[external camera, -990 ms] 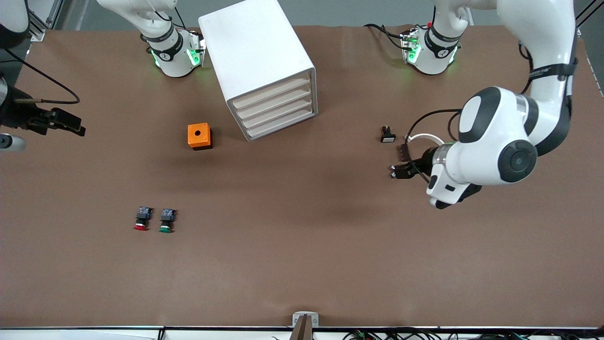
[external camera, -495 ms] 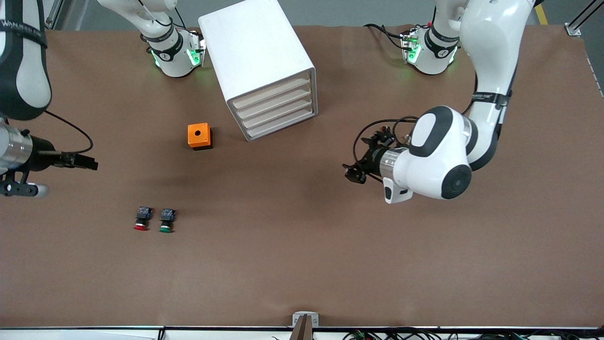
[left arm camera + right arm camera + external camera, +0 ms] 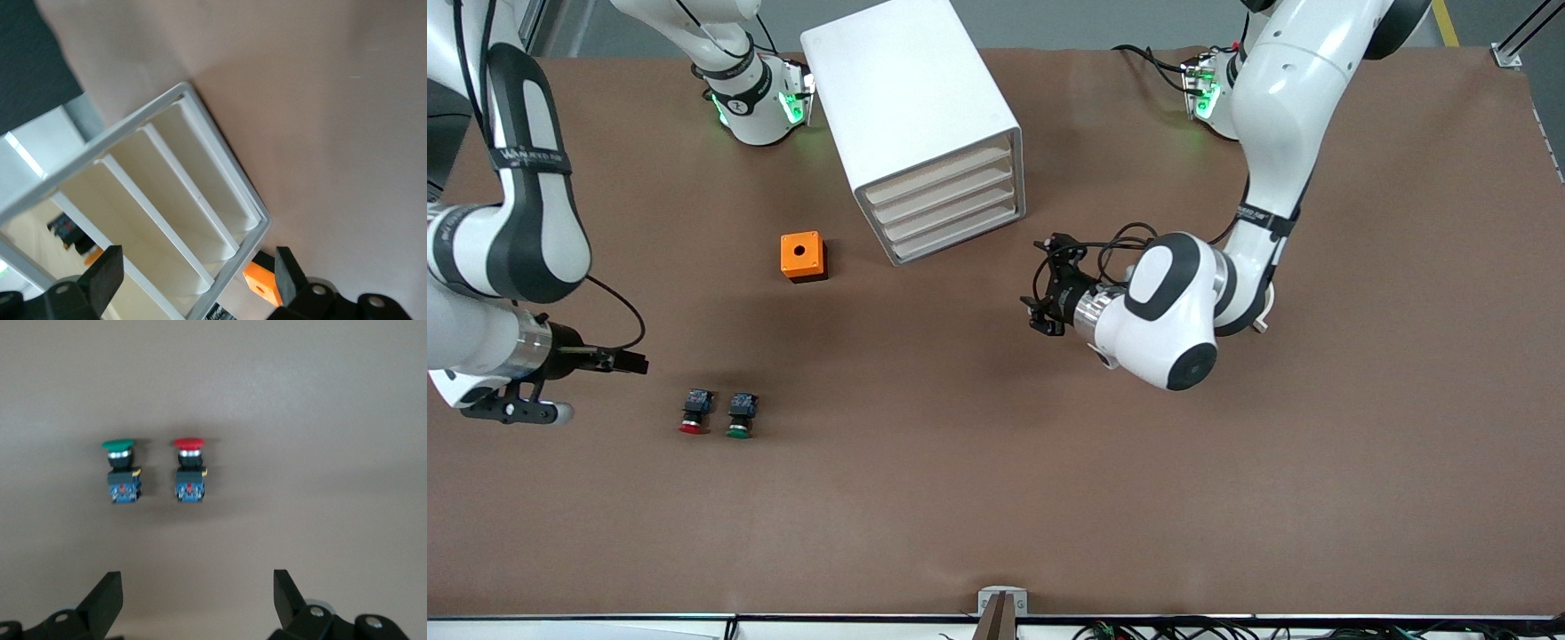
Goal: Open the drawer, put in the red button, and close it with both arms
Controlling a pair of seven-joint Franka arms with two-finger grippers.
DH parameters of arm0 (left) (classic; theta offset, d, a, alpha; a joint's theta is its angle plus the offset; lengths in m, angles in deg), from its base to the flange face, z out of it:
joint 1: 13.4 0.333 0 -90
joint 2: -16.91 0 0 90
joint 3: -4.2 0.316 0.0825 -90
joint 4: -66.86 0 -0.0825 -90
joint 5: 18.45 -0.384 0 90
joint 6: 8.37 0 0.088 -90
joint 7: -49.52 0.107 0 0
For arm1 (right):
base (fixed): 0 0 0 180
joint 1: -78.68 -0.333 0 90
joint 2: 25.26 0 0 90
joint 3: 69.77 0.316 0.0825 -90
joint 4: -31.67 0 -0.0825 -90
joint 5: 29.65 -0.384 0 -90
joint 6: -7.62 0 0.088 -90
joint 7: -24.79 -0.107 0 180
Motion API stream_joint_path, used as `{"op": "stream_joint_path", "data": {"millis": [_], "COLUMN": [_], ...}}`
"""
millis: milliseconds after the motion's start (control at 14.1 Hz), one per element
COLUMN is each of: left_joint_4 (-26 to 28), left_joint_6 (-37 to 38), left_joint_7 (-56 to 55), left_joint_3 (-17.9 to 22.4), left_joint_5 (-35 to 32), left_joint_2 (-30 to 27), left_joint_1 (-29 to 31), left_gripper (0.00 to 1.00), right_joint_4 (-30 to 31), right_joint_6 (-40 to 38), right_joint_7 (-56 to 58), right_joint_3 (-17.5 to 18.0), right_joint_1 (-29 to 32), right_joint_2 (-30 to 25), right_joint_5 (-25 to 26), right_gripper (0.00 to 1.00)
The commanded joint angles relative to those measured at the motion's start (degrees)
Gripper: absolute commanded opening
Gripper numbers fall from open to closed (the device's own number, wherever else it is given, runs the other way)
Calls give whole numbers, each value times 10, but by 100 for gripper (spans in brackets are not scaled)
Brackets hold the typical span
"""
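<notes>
Four cream-fronted trays stacked in the white cabinet [image 3: 920, 124], all pushed in, the drawer [image 3: 951, 203] among them. Just beside the cabinet, toward the right arm's end of the table [image 3: 1360, 462], an orange box [image 3: 803, 256] with a hole on top. Well nearer the front camera, the red button [image 3: 693, 412] lying beside a green button [image 3: 741, 415], the two close but apart, nothing blocking either.

Left gripper [image 3: 1047, 298] hovering in front of the drawer fronts, fingers [image 3: 103, 283] spread wide, empty, wrist turned toward the cabinet. Right gripper [image 3: 633, 362] well above the table just beside the red button, fingers [image 3: 105, 600] likewise wide.

Since half a second ago: left gripper swung closer to the cabinet; right gripper dropped toward the buttons.
</notes>
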Motion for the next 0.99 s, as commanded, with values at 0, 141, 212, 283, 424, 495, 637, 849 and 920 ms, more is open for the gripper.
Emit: {"op": "stream_joint_path", "data": {"millis": [0,141,212,283,424,495,637,849,920], "left_joint_4": [-44,-44,-44,-44,-42,-40,-33,-33,-33], "left_joint_6": [27,34,42,46,59,66,76,78,78], "left_joint_7": [-86,-139,-164,-180,-210,-229,-249,-265,-266], "left_joint_3": [-2,-2,-2,-4,-10,-15,-26,-41,-45], "left_joint_5": [51,80,88,94,103,111,129,133,136], "left_joint_2": [40,57,66,71,84,90,92,104,107], "left_joint_1": [-4,-15,-18,-24,-25,-24,-24,-25,-25], "left_gripper": [100,100,100,100,99,98,90,69,65], "right_joint_4": [14,14,15,17,33,49,66,70,71], "right_joint_6": [51,90,102,116,157,185,223,233,233], "right_joint_7": [5,5,5,4,0,-3,-3,-3,-4], "right_joint_3": [4,4,4,4,4,4,4,5,5], "right_joint_1": [2,4,5,5,4,3,2,-5,-12], "right_joint_2": [29,57,68,78,93,98,110,123,125], "right_joint_5": [-1,-1,-1,-2,-3,-4,-20,-44,-57], "right_gripper": [100,100,100,100,100,100,100,100,100]}}
